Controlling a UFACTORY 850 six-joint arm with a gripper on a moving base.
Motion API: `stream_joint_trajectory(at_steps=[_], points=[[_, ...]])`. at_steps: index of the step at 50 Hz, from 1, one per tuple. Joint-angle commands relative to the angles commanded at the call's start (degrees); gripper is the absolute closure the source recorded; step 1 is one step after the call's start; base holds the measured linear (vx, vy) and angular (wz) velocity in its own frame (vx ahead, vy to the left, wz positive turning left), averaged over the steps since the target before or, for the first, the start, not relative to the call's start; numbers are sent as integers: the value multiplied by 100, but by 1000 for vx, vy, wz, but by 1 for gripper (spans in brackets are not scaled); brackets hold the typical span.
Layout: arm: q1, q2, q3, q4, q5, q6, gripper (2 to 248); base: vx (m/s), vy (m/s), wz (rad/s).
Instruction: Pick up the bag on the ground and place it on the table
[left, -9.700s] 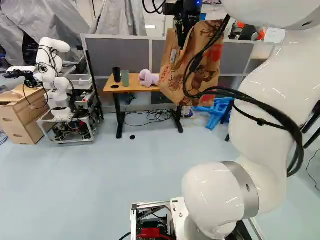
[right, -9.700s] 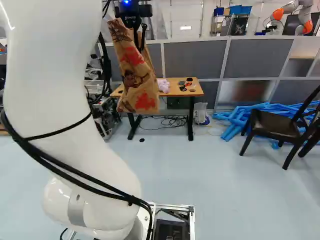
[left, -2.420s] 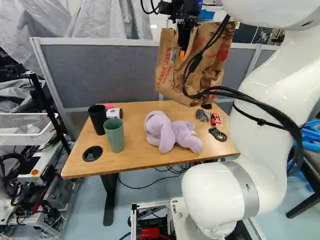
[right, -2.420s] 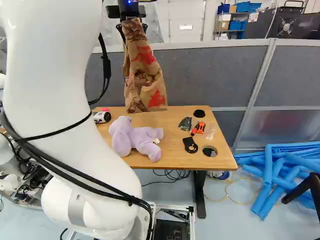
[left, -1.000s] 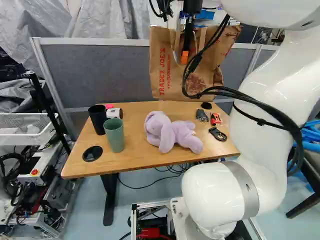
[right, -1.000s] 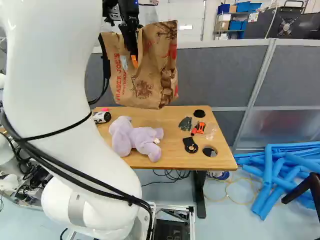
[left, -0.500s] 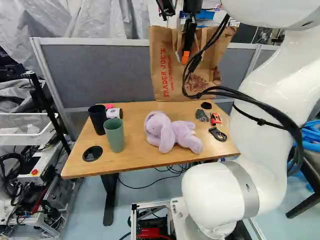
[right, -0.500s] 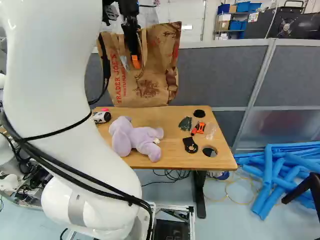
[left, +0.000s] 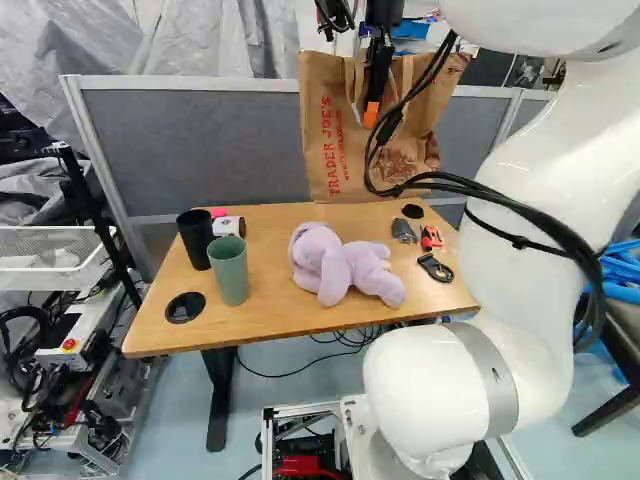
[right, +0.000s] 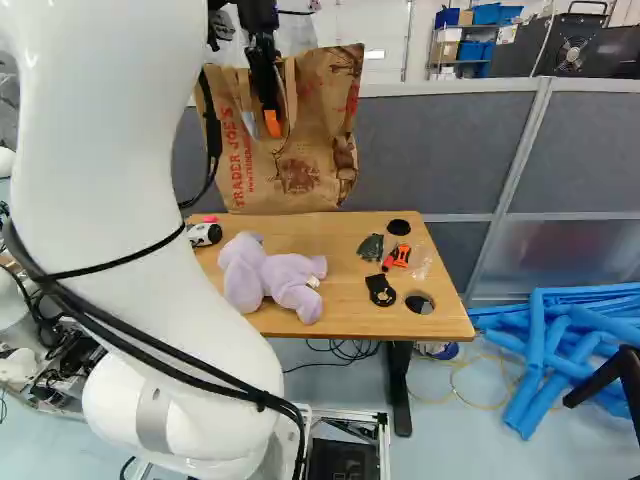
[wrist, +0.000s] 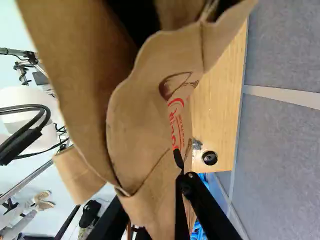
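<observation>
Bag (right: 303, 165), brown paper, upright at the far edge of the counter (left: 262, 318), contact with it unclear; upper part clasped in the partly closed pincer (left: 374, 106); probably light, limp, easily torn, best taken by both handles (right: 290, 88) together.

The bag (left: 335, 150) is matt, creased paper; the table (left: 280, 312), smooth wood.

Table (left: 266, 265) caught by all three cams
Arm (right: 110, 180) filmed from behind on both sides, looking ahead, slightly down; bag (wrist: 145, 100) shot super close from the wrist.
</observation>
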Motion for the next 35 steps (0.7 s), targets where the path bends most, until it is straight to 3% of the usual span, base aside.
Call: stream_joint_trajectory(at_steps=[35], points=[[23, -1012, -828, 0, 93, 0, 229, 0, 0, 0]])
